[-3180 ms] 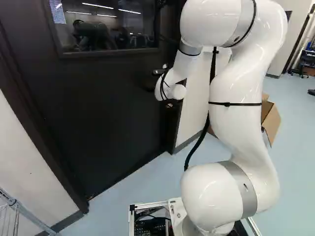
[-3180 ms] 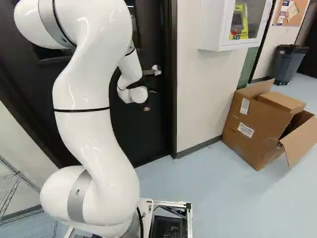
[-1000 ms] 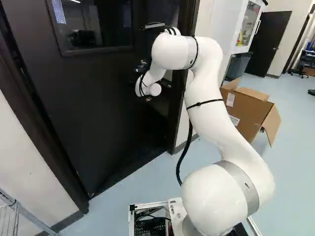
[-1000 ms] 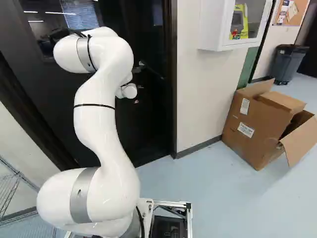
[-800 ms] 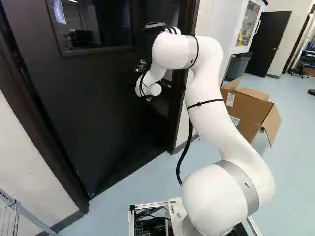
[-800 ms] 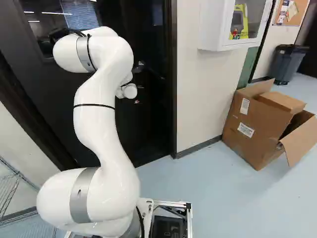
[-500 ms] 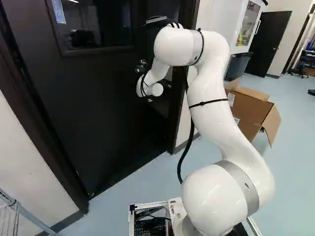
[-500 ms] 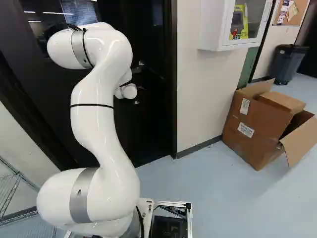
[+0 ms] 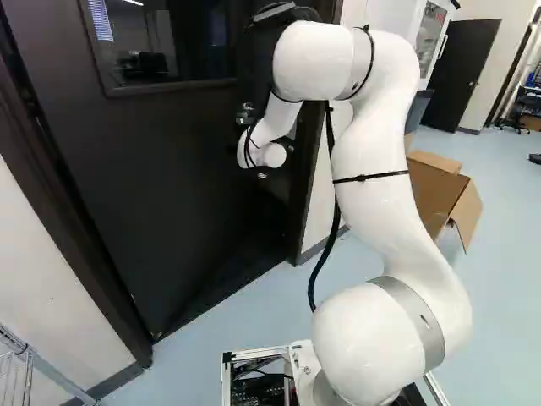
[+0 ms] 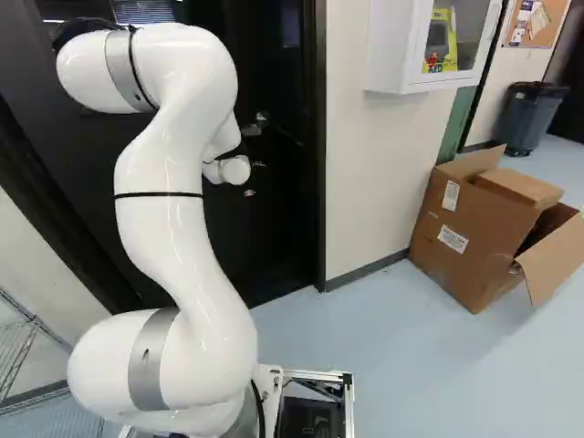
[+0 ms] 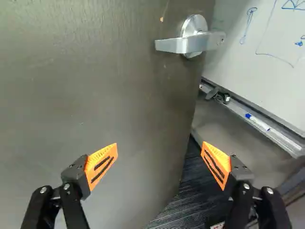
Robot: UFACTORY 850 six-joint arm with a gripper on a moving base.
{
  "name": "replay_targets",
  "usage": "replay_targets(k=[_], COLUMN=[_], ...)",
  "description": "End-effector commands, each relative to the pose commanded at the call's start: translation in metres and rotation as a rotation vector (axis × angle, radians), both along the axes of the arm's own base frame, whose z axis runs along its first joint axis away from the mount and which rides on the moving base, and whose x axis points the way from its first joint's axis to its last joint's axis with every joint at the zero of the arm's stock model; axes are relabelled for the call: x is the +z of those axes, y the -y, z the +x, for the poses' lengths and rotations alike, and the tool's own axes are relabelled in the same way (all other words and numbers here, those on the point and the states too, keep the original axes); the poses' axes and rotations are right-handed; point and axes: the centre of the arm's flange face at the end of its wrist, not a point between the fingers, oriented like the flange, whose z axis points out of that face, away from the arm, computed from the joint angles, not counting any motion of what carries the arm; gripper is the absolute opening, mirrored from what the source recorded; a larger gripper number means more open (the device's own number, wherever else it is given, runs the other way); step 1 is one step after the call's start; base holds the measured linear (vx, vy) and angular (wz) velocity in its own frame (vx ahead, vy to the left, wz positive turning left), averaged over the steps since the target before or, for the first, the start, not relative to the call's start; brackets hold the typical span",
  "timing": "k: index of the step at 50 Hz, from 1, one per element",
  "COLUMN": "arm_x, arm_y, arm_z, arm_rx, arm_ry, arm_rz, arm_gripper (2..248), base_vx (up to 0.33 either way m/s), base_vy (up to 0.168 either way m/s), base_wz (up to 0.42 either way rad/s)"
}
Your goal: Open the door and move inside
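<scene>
The dark door (image 9: 169, 169) stands ajar, swung away from me. In the wrist view my gripper (image 11: 159, 164) is open, its two orange pads wide apart with nothing between them. The door's face (image 11: 95, 86) fills one side ahead of it, and its free edge runs between the directions of the two fingers. A silver lever handle (image 11: 183, 44) sits on the door, farther ahead and beyond the fingertips, untouched. The white wrist (image 9: 269, 155) is close before the door in the left base view; it hides the gripper in both base views.
Through the gap are a whiteboard (image 11: 267, 52), its tray (image 11: 257, 121) with a marker, and dark ribbed flooring (image 11: 183, 205). The door frame (image 10: 316, 182) borders a white wall. Cardboard box (image 10: 474, 228) stands right of the doorway; wire shelving (image 9: 21, 359) stands left.
Since the oldest frames the door has swung inward and the arm has reached ahead, its wrist off the handle. Over the last second the upper arm has drawn back and risen; the base stays.
</scene>
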Motion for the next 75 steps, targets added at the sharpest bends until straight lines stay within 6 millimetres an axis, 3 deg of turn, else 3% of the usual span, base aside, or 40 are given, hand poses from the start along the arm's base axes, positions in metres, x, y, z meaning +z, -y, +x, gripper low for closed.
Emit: replay_targets(k=[75], arm_x=[0.017], arm_y=[0.048], arm_z=[-0.146], arm_rx=[-0.175], arm_ry=[-0.100], arm_rz=[0.063], arm_gripper=[247], base_vx=[0.000], base_vy=[0.000], base_wz=[0.000])
